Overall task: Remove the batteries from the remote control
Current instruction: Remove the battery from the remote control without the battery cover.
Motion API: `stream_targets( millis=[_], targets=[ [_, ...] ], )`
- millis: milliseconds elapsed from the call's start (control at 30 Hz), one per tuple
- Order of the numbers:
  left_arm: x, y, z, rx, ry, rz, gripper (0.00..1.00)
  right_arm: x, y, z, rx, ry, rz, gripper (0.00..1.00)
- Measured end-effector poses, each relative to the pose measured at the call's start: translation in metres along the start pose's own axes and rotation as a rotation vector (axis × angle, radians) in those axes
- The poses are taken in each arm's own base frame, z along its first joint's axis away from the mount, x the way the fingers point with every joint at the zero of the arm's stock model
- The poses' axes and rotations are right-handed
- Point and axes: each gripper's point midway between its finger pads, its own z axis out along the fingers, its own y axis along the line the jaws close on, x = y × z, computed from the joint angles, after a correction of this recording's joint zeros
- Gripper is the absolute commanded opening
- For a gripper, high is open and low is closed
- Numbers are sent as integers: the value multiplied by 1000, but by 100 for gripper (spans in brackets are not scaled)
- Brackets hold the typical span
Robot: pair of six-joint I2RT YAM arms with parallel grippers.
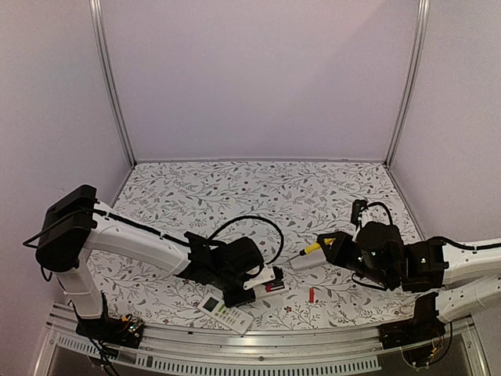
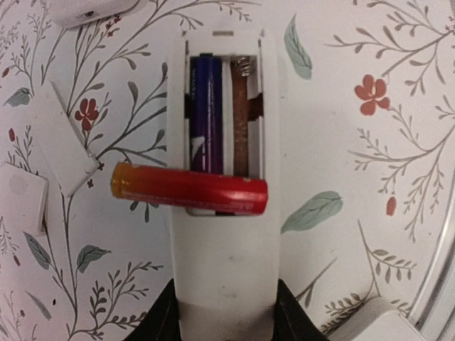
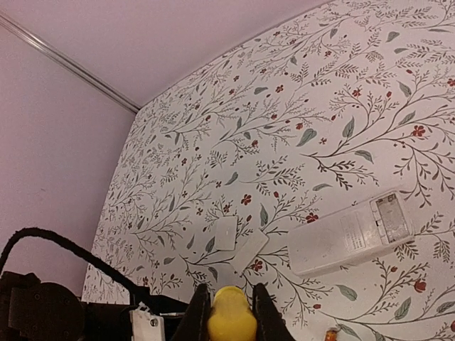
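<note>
Batteries: red-orange battery (image 2: 188, 190) lies crosswise over the open compartment's lower end; blue-black battery (image 2: 206, 114) sits in the left slot, and the slot beside it shows its spring.
Remote (image 2: 224, 263): back facing up, cover off.
Left gripper (image 2: 227, 328): clamped on the remote's end.
Right gripper (image 3: 229, 312): closed on a yellow screwdriver (image 3: 231, 321) handle, well apart from the remote.

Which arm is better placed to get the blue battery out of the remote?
Probably the right. The right gripper holds the screwdriver to pry out the blue battery; the left gripper is clamping the remote.
</note>
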Motion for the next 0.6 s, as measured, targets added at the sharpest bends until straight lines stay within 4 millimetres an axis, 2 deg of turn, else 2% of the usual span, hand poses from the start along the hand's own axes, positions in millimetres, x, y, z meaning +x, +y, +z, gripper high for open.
stream_targets(
  millis=[100, 200, 400, 600],
  targets=[
    [0, -2, 0, 11, -1, 6, 22, -1, 9, 3, -60, 47, -49, 0],
    [-1, -6, 0, 35, -4, 6, 22, 11, 19, 10, -108, 102, -97, 0],
    [-1, -13, 1, 76, -8, 4, 21, 49, 6, 33, -61, 207, -159, 0],
    [-1, -18, 1, 112, -9, 2, 21, 65, 4, 41, -62, 255, -148, 0]
  ],
)
